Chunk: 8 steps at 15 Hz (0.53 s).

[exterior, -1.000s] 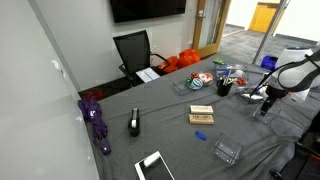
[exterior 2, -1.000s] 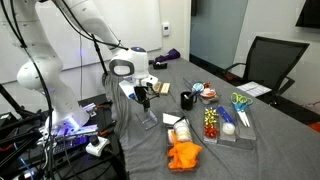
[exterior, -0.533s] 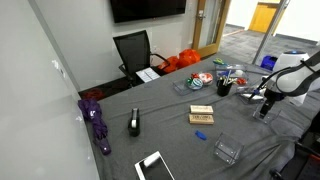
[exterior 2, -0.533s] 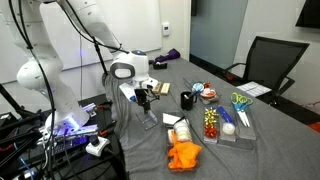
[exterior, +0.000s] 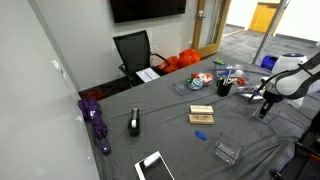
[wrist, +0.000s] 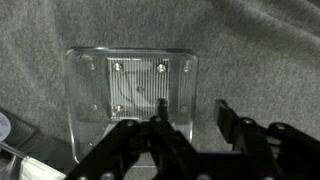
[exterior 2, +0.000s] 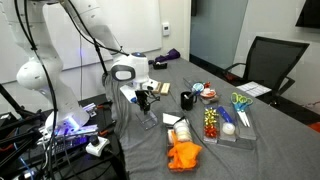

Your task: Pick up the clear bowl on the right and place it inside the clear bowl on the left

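The grey-clothed table is carrying everything, and the white arm is bending down over one end of it. The clear bowl is sitting upright on the cloth, mouth facing up. It is nearly square, so no long axis is showing. A second clear bowl is lying well apart, and a black cup is standing near. The gripper is hovering just above with its jaws apart, one finger over the bowl's inside and one outside its wall.
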Each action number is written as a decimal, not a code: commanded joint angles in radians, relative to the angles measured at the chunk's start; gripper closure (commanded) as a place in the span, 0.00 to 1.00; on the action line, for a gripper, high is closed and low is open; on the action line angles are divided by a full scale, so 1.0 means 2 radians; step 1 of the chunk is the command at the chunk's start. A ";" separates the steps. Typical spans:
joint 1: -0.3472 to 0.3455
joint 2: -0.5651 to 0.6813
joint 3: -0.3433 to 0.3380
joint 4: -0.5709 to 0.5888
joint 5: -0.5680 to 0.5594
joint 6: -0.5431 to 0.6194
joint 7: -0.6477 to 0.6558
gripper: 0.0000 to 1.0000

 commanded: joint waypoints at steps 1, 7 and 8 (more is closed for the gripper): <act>-0.019 0.011 0.014 0.003 -0.012 0.014 0.000 0.77; -0.024 0.008 0.017 0.003 -0.011 0.012 -0.002 1.00; -0.024 0.005 0.016 0.004 -0.012 0.012 -0.002 1.00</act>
